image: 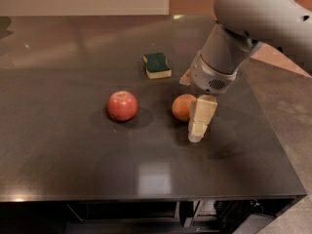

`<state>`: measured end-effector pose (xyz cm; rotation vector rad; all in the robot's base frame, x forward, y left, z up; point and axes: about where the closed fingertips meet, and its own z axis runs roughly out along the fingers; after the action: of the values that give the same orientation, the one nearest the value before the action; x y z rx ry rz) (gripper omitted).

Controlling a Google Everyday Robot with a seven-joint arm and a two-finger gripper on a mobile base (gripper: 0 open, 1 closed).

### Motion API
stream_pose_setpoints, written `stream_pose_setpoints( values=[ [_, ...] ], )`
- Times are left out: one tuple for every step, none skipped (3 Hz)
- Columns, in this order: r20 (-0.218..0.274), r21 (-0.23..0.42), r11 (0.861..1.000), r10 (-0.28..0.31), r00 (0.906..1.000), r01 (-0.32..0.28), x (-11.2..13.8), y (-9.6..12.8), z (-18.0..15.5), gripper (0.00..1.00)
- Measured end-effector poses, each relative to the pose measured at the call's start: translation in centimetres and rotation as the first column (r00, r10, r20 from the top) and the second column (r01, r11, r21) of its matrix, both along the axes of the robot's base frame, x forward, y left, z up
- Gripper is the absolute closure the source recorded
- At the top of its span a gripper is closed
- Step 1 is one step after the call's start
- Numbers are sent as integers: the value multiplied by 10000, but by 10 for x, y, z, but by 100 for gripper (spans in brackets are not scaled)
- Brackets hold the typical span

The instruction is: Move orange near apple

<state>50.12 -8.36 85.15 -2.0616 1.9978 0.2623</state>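
Single camera view: gripper low at centre right of the frame, just beside the right flank of the orange, perhaps touching it; spread wide. Orange resting on the dark table, right of centre, apart from the apple at centre left. Judged step: closing in on the orange to take hold of it. Best done by centring over the fruit, securing it gently to prevent rolling, then carrying it leftward and setting it down just short of the apple without bumping it. Green sponge toward upper centre, off the line between the two fruits, so no obstacle there. Bulky arm at upper right, hiding part of the table.
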Motion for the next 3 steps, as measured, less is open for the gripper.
stream_pose_setpoints(
  values=[
    [-194,-27,10000,69,9998,-70,3,1,-10,16],
    [-303,-50,9999,117,9995,-119,3,0,-13,39],
    [-415,33,9999,115,9991,-114,7,3,-9,63]
  ],
)
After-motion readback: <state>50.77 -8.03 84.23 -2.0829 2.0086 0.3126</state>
